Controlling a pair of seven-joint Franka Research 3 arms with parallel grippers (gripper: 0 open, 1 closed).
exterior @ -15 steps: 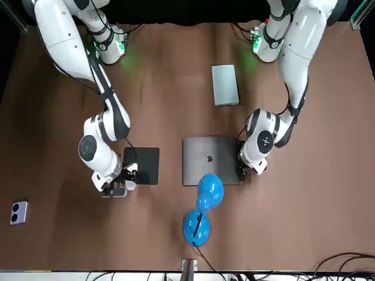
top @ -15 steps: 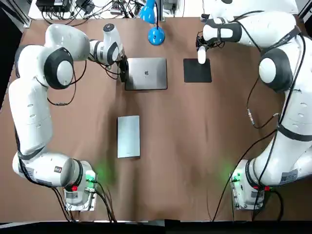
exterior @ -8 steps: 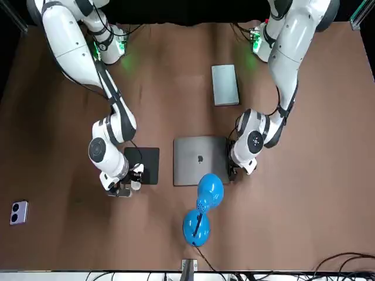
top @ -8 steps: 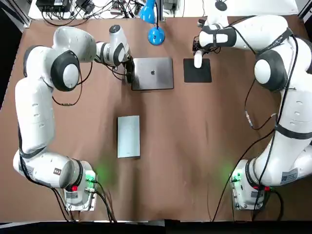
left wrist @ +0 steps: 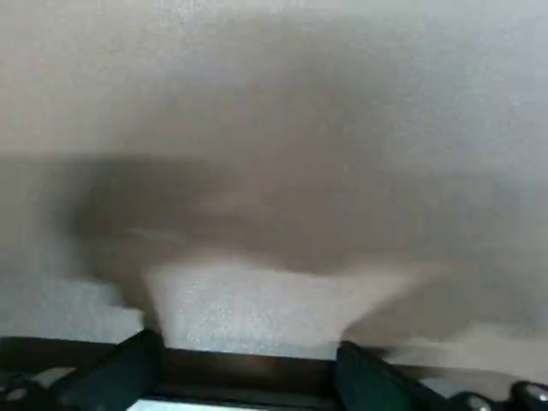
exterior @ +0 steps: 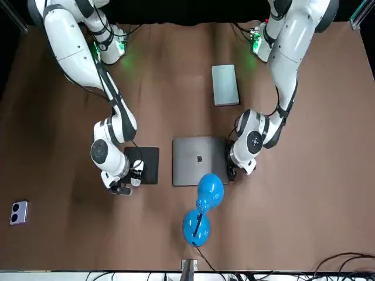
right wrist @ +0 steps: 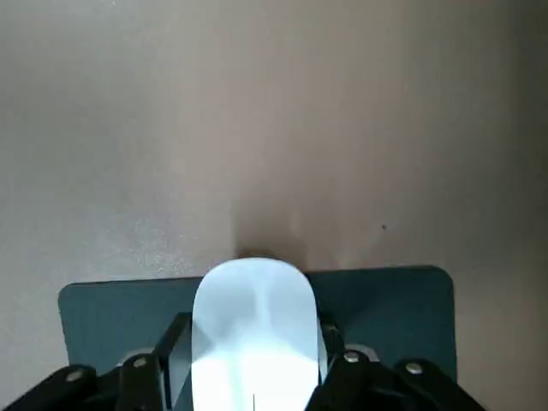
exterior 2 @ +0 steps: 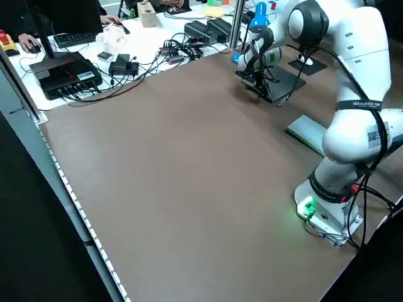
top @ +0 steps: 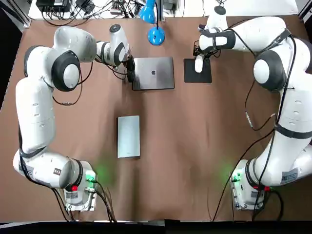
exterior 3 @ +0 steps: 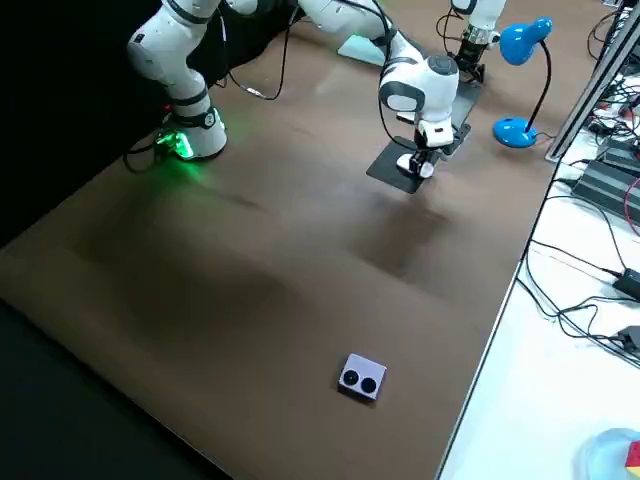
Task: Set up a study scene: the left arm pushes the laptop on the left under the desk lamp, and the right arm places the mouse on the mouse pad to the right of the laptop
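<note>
White oval mouse [right wrist: 254, 317] sat clenched in the right pincer [top: 199, 63], black rectangular mouse pad [top: 201, 76] beneath; released left pincer [top: 129, 75] touched the grey laptop [top: 153, 73].

A grey slab [top: 128, 136] is laid flat mid-table [top: 195, 146]; a small lilac box [exterior: 19, 212] is set well apart.

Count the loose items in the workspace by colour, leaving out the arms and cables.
Grey: 2 (laptop, flat slab)
Black: 1 (mouse pad)
White: 1 (mouse)
Blue: 1 (desk lamp)
Lilac: 1 (small box)
Total: 6
</note>
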